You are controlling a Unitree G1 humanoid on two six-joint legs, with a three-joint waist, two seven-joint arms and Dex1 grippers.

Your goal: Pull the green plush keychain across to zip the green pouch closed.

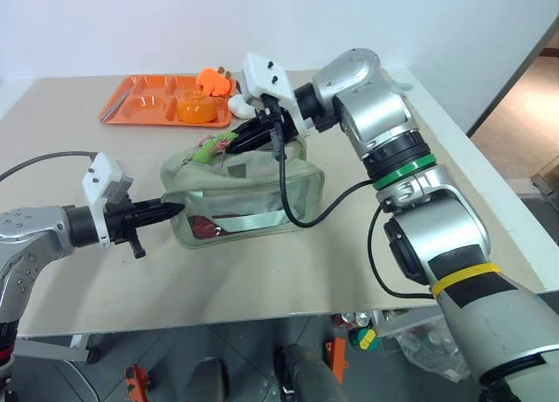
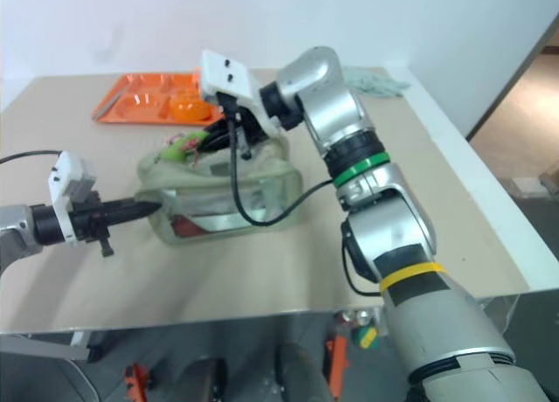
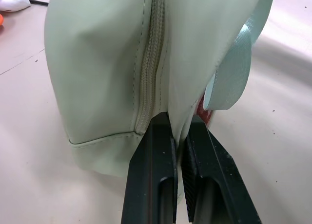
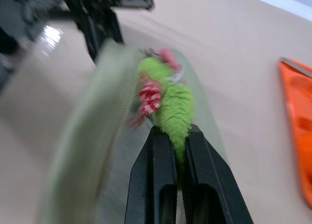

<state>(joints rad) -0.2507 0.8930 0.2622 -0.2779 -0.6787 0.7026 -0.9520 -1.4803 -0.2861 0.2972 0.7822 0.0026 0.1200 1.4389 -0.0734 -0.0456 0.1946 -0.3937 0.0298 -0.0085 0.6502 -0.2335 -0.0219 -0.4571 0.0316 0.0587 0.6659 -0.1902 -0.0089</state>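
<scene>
Keychain (image 4: 171, 104): fuzzy green charm sits atop the pouch's left part, pinched tight in the right gripper (image 4: 178, 136) | Pouch (image 1: 253, 197): lies mid-table, clear window facing us | Left gripper (image 3: 178, 141): clamped on the pouch's near-end fabric beside the zip | Orange tray (image 1: 131, 100): back at the table's far edge

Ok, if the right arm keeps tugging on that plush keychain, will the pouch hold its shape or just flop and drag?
Probably flop. The green pouch looks like soft fabric: its end creases where the left gripper pinches it. The green plush keychain squashes between the right gripper fingers, so it may stretch before the zip moves. The pouch looks light, so it would likely slide without the left grip.
</scene>
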